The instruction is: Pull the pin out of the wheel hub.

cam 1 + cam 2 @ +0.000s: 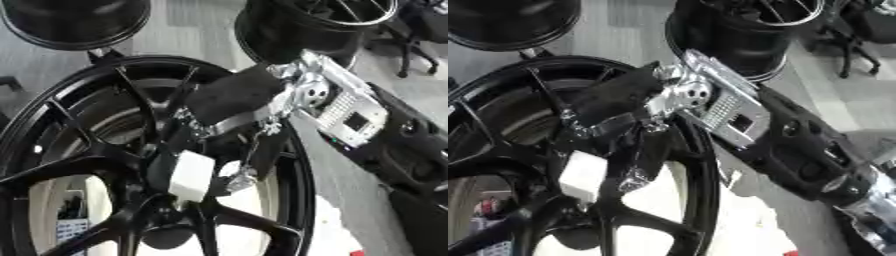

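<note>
Black spoked wheel, right hand down at its hub

White block (191, 176) sits at the wheel hub (162, 197) of the near wheel (52, 165), seemingly what the pin is or belongs to; it looks seated, so the pull is judged not yet done. Right hand (229, 95) reaches over the rim with dark fingers (262, 150) beside the block; whether they curl round it cannot be told. Its arm (798, 150) comes from the right. Beyond, two more rims (74, 22) stand on the floor. Left hand is out of sight.
</note>
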You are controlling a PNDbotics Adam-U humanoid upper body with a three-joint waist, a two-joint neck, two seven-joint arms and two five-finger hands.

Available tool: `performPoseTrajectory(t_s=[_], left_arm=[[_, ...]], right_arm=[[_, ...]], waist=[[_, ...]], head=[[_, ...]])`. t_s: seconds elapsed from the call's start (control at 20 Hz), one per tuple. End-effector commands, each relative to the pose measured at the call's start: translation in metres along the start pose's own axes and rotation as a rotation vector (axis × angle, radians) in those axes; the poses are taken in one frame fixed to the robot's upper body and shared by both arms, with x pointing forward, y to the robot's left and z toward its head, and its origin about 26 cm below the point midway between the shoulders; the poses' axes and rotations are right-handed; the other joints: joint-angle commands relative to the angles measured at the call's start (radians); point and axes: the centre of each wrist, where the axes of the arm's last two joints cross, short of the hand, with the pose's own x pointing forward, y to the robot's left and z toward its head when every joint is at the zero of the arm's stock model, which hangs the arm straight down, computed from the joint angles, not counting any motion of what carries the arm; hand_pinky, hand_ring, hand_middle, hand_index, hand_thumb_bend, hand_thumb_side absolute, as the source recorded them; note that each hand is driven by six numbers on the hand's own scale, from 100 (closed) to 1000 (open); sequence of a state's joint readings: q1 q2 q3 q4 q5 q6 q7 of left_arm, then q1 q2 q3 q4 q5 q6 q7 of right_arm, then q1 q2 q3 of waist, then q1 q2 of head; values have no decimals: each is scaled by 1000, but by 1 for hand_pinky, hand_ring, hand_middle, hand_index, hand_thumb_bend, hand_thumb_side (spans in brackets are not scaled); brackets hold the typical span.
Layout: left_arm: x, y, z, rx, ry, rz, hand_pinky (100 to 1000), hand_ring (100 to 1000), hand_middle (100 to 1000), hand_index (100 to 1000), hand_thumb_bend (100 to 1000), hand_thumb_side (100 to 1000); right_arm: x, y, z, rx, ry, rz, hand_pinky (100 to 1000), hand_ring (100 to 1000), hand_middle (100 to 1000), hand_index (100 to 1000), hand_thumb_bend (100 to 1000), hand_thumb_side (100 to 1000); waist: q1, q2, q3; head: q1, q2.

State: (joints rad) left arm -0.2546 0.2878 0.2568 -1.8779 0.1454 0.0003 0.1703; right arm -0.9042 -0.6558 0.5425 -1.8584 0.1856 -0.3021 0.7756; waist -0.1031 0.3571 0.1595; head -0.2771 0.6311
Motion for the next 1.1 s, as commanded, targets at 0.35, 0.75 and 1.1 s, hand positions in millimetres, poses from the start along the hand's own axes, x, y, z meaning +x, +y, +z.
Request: performPoseTrajectory(t_s=[0.35, 0.75, 1.1], left_arm=[[3, 4, -2, 5, -6, -9, 821, 695, 570, 816, 100, 703], [2, 5, -2, 3, -1, -11, 821, 696, 571, 816, 100, 704], [3, 9, -1, 18, -3, -24, 821, 696, 572, 815, 100, 701]], right_arm=[[9, -26, 15, -80, 15, 43, 780, 547, 238, 424, 100, 161], [-3, -44, 47, -228, 101, 3, 778, 532, 219, 424, 100, 105], [-34, -42, 146, -584, 386, -104, 775, 522, 219, 440, 100, 100]], waist=[[1, -33, 4], [-2, -41, 11], [-3, -48, -15]], head=[[-2, -5], [-11, -18], [11, -23]])
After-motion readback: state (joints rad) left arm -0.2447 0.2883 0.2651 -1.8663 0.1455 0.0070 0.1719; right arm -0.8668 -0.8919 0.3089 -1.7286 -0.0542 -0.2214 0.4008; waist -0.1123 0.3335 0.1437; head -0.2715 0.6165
